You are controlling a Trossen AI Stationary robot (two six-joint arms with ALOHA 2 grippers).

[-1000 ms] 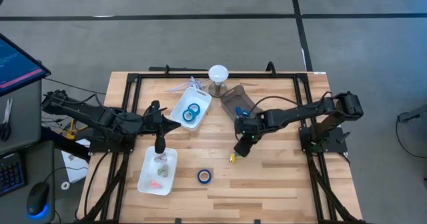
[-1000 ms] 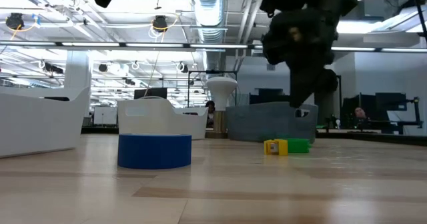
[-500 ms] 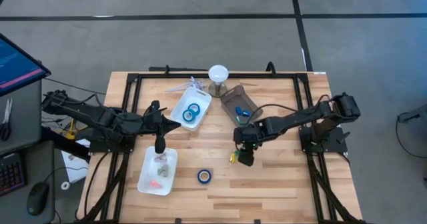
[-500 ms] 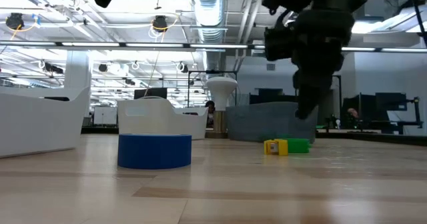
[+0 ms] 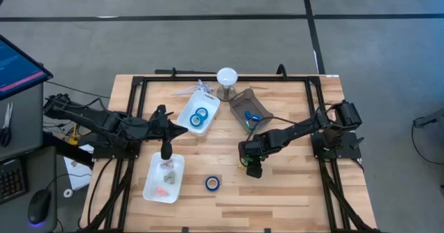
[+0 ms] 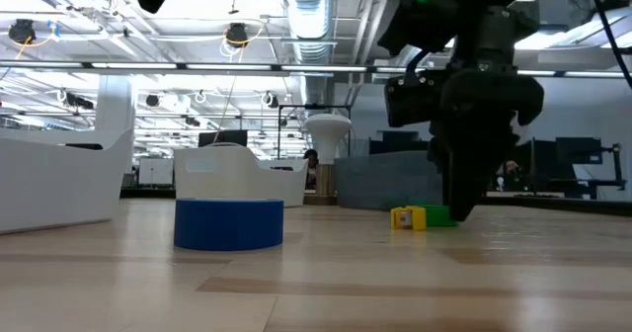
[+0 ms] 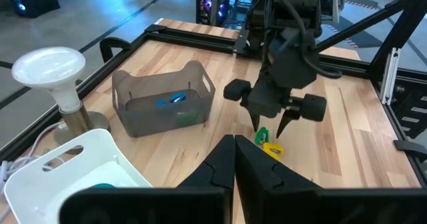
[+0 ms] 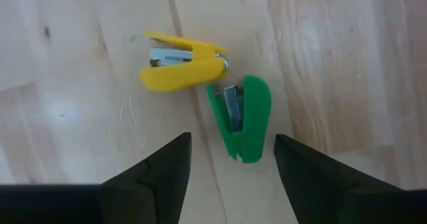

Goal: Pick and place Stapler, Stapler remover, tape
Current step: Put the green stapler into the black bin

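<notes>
Since a second ago the right pincer (image 5: 252, 169) has dropped from above the worktop (image 5: 291, 198) toward the two mini staplers and spread its fingers wide; it now hangs directly over them, released, holding nothing. Green mini stapler (image 8: 244, 117) lies between the spread fingers in the right wrist view, with the yellow mini stapler (image 8: 184, 63) just beside it, its hinge end near the green one's nose, set at an angle to each other. Both lie flat on bare wood near the worktop's middle, apart from the grey bin (image 7: 162, 103) and the white tray (image 5: 199, 111) holding two blue tape rolls (image 5: 199, 116). A third blue tape roll (image 5: 212, 184) sits loose nearer the front edge. Left pincer (image 5: 166, 153) is clenched and empty, waiting by the white tray with the tape rolls. Judgement on handling: these staplers look small, light, rigid plastic with smooth curved shells, likely to skid or twist if pinched off-centre. Best hold is probably across the green body's narrow width at mid-length, fingers clear of the yellow neighbour so it is not dragged along.
</notes>
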